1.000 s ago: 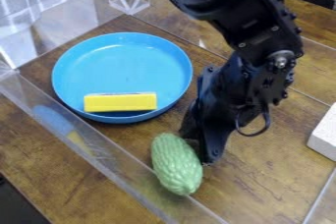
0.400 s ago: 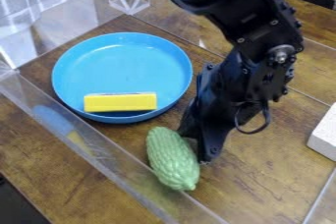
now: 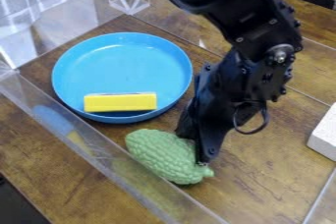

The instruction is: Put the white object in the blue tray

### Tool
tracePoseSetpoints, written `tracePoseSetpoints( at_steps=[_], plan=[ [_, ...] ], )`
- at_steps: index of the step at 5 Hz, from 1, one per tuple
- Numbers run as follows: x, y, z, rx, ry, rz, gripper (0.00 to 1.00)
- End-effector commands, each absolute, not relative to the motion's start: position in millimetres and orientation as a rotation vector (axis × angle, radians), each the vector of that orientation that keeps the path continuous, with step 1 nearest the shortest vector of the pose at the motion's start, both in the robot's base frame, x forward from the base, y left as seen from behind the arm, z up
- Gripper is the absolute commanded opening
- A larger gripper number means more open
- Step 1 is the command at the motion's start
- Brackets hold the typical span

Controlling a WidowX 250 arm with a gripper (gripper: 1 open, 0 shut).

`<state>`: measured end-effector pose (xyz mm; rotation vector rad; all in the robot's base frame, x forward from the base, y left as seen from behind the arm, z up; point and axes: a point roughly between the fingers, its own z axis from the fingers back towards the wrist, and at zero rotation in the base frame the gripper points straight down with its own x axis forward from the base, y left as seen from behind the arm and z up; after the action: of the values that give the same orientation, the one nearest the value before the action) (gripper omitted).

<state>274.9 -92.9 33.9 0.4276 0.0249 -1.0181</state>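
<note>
Green gourd (image 3: 167, 157) swung sideways; white block (image 3: 324, 134) well apart from fingers (image 3: 196, 147)

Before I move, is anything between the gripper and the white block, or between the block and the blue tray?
Nothing visible separates gripper and white block; the arm itself stands between block and blue tray.

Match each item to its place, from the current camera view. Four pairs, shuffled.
1. yellow bar
2. green bumpy object
3. white block
4. blue tray

A. right edge of the picture, partly cut off
B. low in the picture, at the gripper
C. on the wooden surface, holding one object
D. inside the round tray

1-D, 2-B, 3-A, 4-C
</note>
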Motion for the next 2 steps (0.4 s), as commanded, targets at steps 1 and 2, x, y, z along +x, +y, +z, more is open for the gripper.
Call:
tracePoseSetpoints(
  at_steps=[1, 2],
  plan=[
    [278.1, -93.1, 55.2, 0.423, -0.049, -0.997, 0.0],
    [276.9, -93.2, 54.3, 0.418, -0.046, -0.997, 0.0]
  ],
)
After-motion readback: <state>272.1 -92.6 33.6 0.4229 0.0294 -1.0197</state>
